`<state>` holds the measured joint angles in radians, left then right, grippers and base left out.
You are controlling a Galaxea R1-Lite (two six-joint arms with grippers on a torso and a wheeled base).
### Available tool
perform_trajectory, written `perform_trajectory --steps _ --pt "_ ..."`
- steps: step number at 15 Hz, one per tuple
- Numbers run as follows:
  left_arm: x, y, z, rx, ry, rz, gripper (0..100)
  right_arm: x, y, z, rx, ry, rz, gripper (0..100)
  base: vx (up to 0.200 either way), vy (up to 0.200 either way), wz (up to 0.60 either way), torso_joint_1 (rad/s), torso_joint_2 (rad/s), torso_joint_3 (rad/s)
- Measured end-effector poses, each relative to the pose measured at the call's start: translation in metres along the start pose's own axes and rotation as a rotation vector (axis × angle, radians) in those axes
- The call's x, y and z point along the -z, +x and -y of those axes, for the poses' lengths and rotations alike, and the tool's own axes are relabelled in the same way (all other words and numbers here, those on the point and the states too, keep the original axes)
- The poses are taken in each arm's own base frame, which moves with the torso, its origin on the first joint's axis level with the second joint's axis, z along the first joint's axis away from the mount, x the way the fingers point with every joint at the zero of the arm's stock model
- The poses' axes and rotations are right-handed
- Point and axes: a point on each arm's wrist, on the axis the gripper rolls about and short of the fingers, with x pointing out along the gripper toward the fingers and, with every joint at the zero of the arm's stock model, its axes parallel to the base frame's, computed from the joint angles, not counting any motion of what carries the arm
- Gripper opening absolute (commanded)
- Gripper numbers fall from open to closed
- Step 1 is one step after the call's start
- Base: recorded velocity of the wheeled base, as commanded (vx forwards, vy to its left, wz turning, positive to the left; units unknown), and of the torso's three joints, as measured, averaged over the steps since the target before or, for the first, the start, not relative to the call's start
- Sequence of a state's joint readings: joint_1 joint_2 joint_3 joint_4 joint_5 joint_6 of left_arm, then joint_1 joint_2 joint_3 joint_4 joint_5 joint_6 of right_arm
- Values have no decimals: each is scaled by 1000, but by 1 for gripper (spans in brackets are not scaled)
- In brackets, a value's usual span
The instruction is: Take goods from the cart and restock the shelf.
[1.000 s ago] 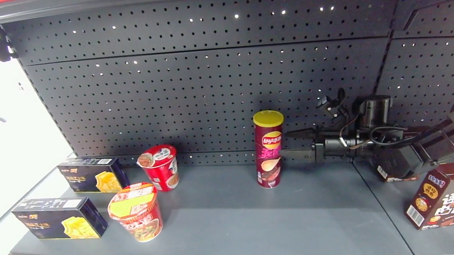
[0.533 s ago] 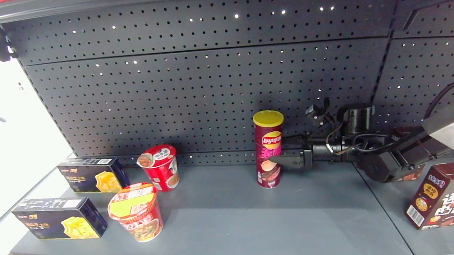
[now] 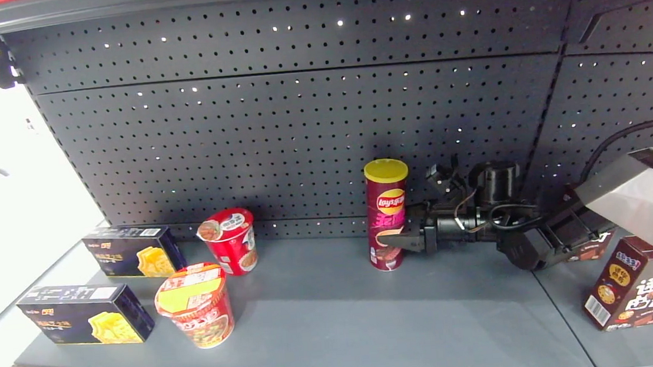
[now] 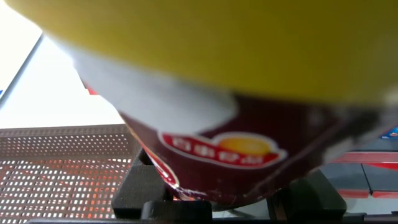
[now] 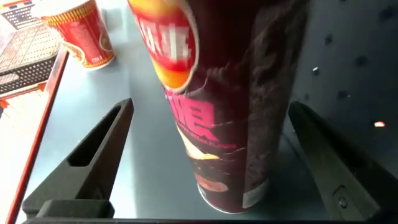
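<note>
Down by the robot, the left gripper (image 4: 230, 194) is right up against another can (image 4: 236, 149) with a yellow lid and a dark red side. Red wire mesh (image 4: 62, 168) lies past it. I cannot tell if the gripper has hold of that can.

On the shelf (image 3: 327, 325), the chip can (image 3: 388, 213) is the thing to go by. Nearer the front than the chip can, off to its left, stand a noodle cup (image 3: 195, 306) and a dark box (image 3: 85, 314) with yellow on it. Nearer the front and far to its right stands a brown box (image 3: 637, 289). Farther back, left of the chip can, are a red cup (image 3: 230, 241) and a second dark box (image 3: 134, 251).

The chip can stands upright near the back of the shelf. The right arm (image 3: 533, 245) comes in low and flat from the chip can's right. The right gripper (image 3: 393, 234) is spread wide, with the chip can between its two fingers (image 5: 93, 162), one on each side. It is not squeezing the can. Behind the chip can is the dark wall (image 3: 297, 121) full of little holes.
</note>
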<state>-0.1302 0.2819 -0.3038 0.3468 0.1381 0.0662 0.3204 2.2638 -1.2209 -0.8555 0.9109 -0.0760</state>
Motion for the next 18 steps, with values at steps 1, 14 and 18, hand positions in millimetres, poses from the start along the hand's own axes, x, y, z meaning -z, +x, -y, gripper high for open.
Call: perform_trajectory --steps 1,14,18 --pt "0 0 0 0 0 0 0 3 2 0 -3 4 -4 100 0 0 0 0 0 0" --pt "2 1 0 -2 -5 -8 0 18 29 15 -20 -17 9 0 0 0 0 0 0 0" --pt "3 1 0 -2 -5 -12 0 19 34 12 -17 -22 10 0 0 0 0 0 0 0"
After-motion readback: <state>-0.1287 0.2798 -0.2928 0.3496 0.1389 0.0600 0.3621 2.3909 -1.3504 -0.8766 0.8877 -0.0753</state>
